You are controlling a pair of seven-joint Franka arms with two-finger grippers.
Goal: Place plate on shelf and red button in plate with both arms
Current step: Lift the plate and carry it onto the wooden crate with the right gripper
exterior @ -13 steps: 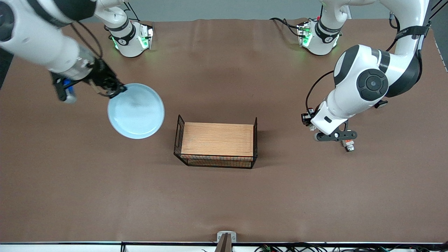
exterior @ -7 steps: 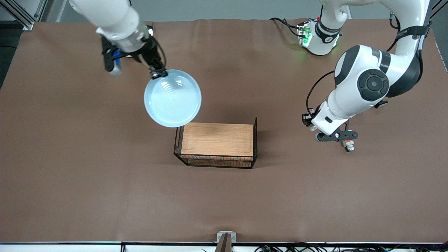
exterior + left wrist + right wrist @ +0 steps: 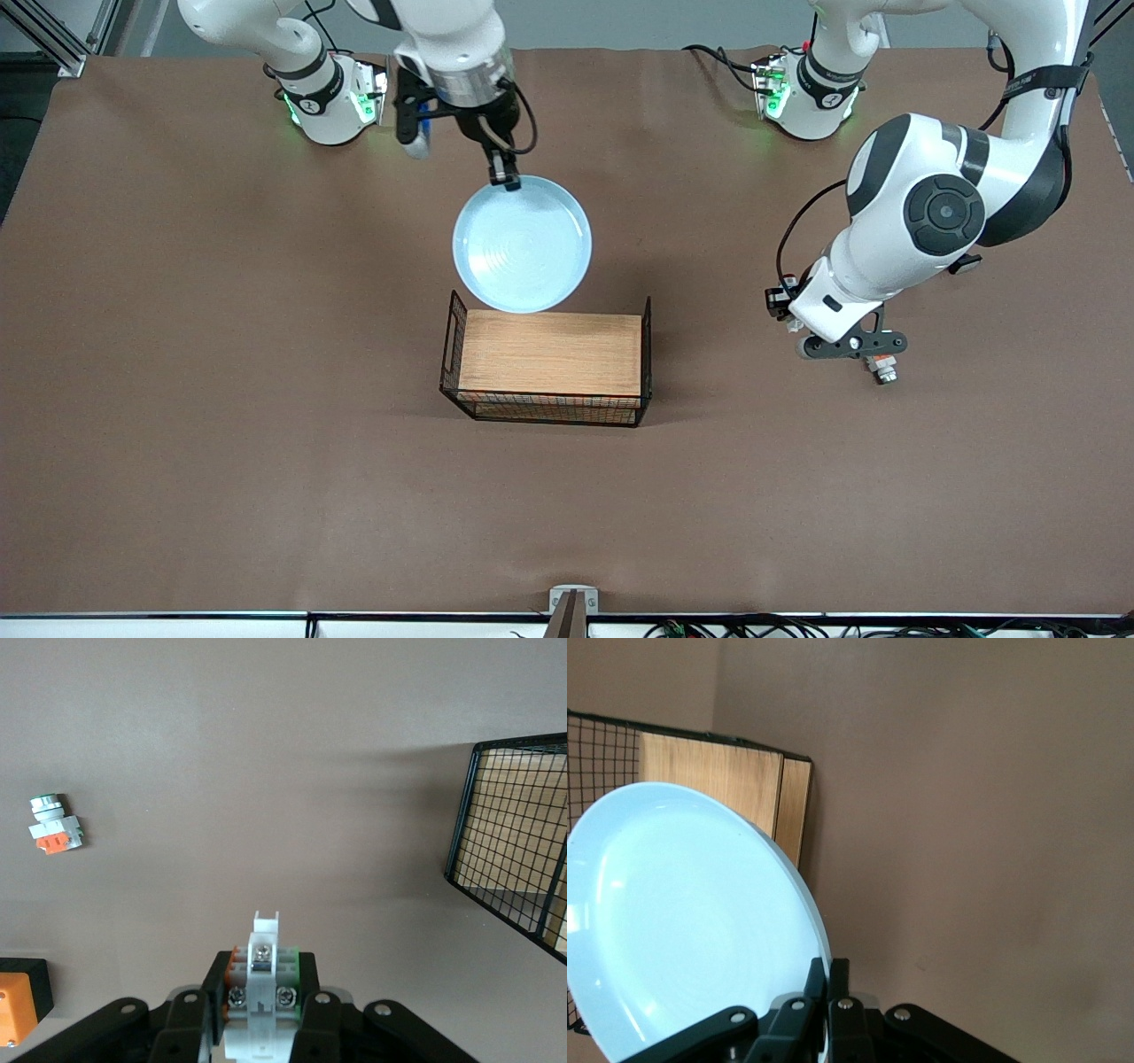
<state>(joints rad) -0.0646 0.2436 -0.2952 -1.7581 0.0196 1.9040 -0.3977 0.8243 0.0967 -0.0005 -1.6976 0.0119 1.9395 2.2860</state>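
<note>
My right tool (image 3: 506, 180) grips the plate (image 3: 522, 244) by its rim, just above the basket (image 3: 549, 353); my left tool (image 3: 879, 361), toward the left arm's end from the basket, clamps the red button (image 3: 264, 992).

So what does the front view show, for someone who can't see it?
The right hand holds a pale blue plate by its rim, above the table beside a wooden-topped wire basket. The left hand grips the red button toward its end.
</note>
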